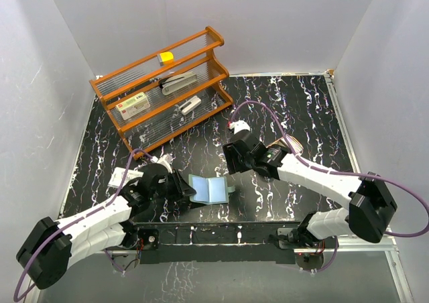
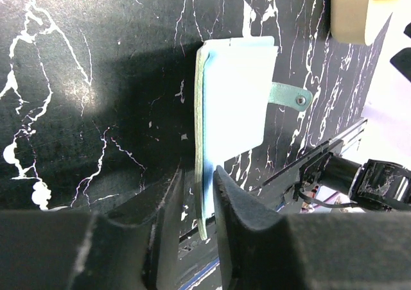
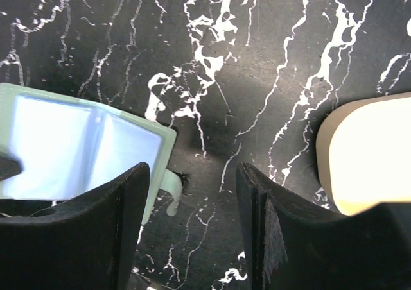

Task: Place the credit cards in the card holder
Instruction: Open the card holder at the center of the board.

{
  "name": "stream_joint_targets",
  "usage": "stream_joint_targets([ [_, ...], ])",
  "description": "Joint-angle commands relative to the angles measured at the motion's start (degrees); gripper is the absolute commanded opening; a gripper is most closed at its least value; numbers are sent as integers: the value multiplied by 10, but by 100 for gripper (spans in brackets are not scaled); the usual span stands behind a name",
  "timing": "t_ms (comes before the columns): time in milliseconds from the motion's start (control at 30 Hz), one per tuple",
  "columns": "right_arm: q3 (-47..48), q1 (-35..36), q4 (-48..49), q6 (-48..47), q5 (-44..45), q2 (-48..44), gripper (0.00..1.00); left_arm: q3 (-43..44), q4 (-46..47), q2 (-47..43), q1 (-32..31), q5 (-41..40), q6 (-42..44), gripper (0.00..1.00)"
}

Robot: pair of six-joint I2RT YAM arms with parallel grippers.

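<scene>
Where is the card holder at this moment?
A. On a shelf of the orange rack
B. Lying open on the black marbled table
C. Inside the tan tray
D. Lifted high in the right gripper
B: the top view shows the card holder spread open, pale inside up, on the table, well clear of the rack.

Card holder's [image 2: 234,97] near corner hidden behind left fingers [image 2: 244,229]; tan tray [image 3: 366,155] cropped.
</scene>
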Motion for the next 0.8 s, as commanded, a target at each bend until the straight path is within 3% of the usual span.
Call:
stream_joint_targets([
  [0,34,-3,-11,-29,53,5,55,29,-14,15,0,-13,21,27],
  [100,41,-10,-7,-53,91,5,55,33,2,29,0,-3,26,32],
  [300,77,-41,-38,-109,197,41,57,41,-6,41,0,5,40,33],
  [367,92,-51,-43,-137,199,56,57,37,-5,38,0,9,43,29],
  [467,112,-67,-52,-167,217,72,57,33,-4,36,0,11,49,13],
  [567,122,-82,-59,-215,232,82,57,30,-2,36,0,20,54,4],
  [767,120,-159,-71,-276,210,109,60,37,-18,32,0,40,69,0],
])
